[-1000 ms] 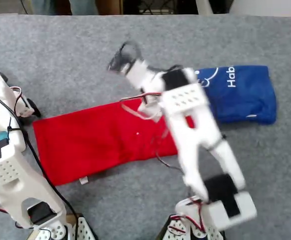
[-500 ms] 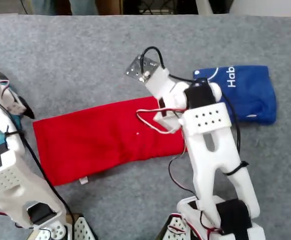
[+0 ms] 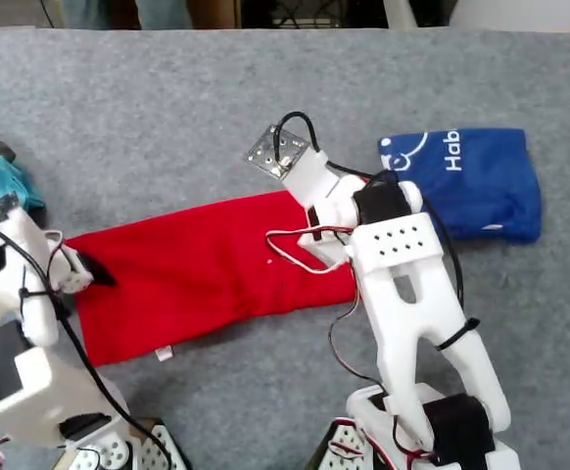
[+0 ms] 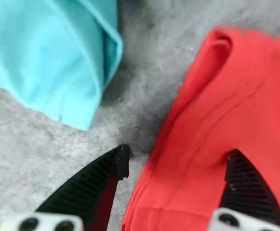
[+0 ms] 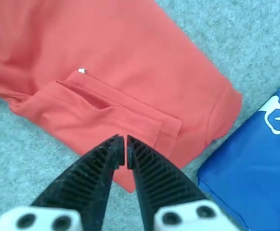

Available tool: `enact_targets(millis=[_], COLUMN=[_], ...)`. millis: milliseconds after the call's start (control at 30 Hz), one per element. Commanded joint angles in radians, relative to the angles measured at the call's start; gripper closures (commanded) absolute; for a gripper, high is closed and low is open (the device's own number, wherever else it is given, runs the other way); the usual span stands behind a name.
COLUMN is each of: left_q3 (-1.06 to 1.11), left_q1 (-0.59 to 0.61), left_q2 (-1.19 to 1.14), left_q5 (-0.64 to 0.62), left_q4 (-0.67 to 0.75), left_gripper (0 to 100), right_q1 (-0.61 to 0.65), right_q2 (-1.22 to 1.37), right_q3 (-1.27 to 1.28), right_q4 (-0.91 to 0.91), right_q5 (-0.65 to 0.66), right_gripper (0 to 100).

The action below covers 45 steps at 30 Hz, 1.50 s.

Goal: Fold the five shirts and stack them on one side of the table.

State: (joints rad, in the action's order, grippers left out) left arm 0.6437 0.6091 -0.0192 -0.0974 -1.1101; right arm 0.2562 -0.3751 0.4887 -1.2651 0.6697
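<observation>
Red shirt (image 3: 197, 279), already folded into a long band, lies slantwise across the middle of the grey tabletop (image 3: 148, 108). Its right end is just beside the folded blue shirt (image 3: 471, 181), and its left end is near a turquoise shirt (image 4: 48, 53), with a strip of bare tabletop between them. The left tool (image 4: 178, 161) has its fingers spread apart and straddles the layered left edge, one finger over the tabletop and the other over the red cloth. The right tool (image 5: 125, 139) hangs over the sleeve end with its fingers together and nothing between them. Several faults are plausible from this position. If the left tool closes on the upper layers only, the lower ones would stay behind and the band would open out. If the right tool comes down with its fingers together, it would push the cloth into a ridge rather than take hold of it. A grasp placed too far toward the end might catch the blue shirt's hem and disturb that finished fold. Uneven lifting at the two ends would probably skew the next fold.
</observation>
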Motion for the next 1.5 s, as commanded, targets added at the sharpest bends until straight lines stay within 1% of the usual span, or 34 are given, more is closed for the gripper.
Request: enact_targets(millis=[0, 67, 100, 367, 467, 600, 733, 833, 1067, 1200, 1300, 1467], left_q3=[0.019, 0.007, 0.001, -0.196, -0.254, -0.28, -0.317, -0.354, -0.371, -0.372, -0.375, -0.378], left_q1=[0.008, 0.008, 0.008, 0.008, 0.008, 0.008, 0.005, -0.031, -0.182, -0.292, -0.377, -0.526], left_q2=[0.026, -0.005, -0.026, -0.267, -0.322, -0.321, -0.238, -0.126, 0.12, 0.176, 0.178, 0.181], left_q5=[-0.002, -0.005, -0.002, -0.008, -0.006, -0.002, 0.0, 0.0, 0.0, -0.008, -0.009, -0.037], left_q4=[0.023, 0.017, 0.014, -0.133, -0.164, -0.166, -0.221, -0.278, -0.342, -0.388, -0.422, -0.427], left_gripper=[67, 68, 71, 97, 97, 97, 97, 97, 97, 97, 97, 97], right_q1=[-0.008, -0.008, -0.008, -0.008, -0.011, -0.012, -0.014, -0.014, -0.089, -0.186, -0.264, -0.43], right_q2=[-0.033, -0.033, -0.033, -0.033, -0.035, -0.041, -0.041, -0.036, -0.033, -0.033, -0.033, -0.033], right_q3=[0.002, 0.002, 0.002, 0.002, -0.001, -0.002, -0.048, -0.128, -0.403, -0.522, -0.558, -0.522], right_q4=[0.017, 0.017, 0.017, 0.015, 0.017, 0.017, 0.017, 0.015, 0.026, 0.112, 0.178, 0.308], right_q5=[-0.012, -0.012, -0.012, -0.012, -0.012, -0.012, -0.012, -0.012, -0.008, -0.011, -0.005, -0.005], right_gripper=[97.7, 97.7, 97.7, 97.7, 97.7, 97.7, 97.7, 97.7, 97.7, 97.7, 97.7, 97.7])
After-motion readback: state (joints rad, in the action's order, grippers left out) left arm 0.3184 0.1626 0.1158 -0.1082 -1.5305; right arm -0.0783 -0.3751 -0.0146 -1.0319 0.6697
